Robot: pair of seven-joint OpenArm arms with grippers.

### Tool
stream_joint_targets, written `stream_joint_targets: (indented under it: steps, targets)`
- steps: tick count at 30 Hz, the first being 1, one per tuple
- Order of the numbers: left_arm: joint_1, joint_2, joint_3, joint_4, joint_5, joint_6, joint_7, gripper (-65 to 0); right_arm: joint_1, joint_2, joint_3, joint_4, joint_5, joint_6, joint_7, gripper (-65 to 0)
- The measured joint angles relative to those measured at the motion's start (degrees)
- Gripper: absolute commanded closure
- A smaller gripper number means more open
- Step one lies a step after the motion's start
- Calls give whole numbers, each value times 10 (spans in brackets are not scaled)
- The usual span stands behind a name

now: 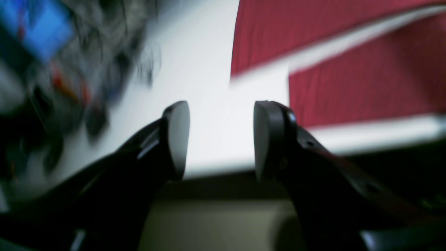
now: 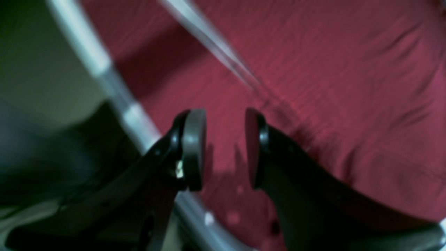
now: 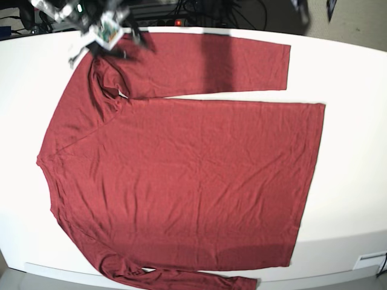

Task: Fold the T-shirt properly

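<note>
Fabric fills most of my base view: the dark red, thin knit long-sleeved T-shirt (image 3: 181,175) lies spread flat on the smooth white table (image 3: 354,151), with one sleeve stretched along the far edge and the other trailing along the near edge.

My left gripper (image 1: 221,139) has its two black fingers with rounded grey pads standing clearly apart, nothing between them. Through that gap I see only bare white tabletop and its edge. The shirt sits beyond and to the right of the jaws in this view, as two red bands split by a white strip. To the left of the jaws, past the table's edge, there is a blurred clutter of dark cables (image 1: 104,45) and something blue (image 1: 38,28), too smeared for me to name.

My right gripper (image 2: 224,148) is also parted, more narrowly, and holds nothing. It hovers over red cloth, which fills the gap and everything to the right of the jaws. Left of them runs the pale table rim, then dull greenish floor (image 2: 38,66).
</note>
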Motion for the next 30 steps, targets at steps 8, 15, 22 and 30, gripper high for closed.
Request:
stream_joint_targets:
  steps: [8, 15, 22, 30]
  targets:
    - [-74, 0, 0, 34, 148, 0, 190, -291, 80, -99, 0, 0, -3, 1, -54, -197]
    - [-137, -82, 0, 38, 310, -145, 412, -291, 99, -100, 1, 0, -153, 0, -64, -197]
    - [-127, -104, 3, 39, 402, -14, 442, -292, 97, -100, 20, 0, -273, -4, -63, -197]
    - [-126, -103, 1, 39, 401, -9, 269, -290, 124, -100, 31, 0, -272, -4, -57, -197]
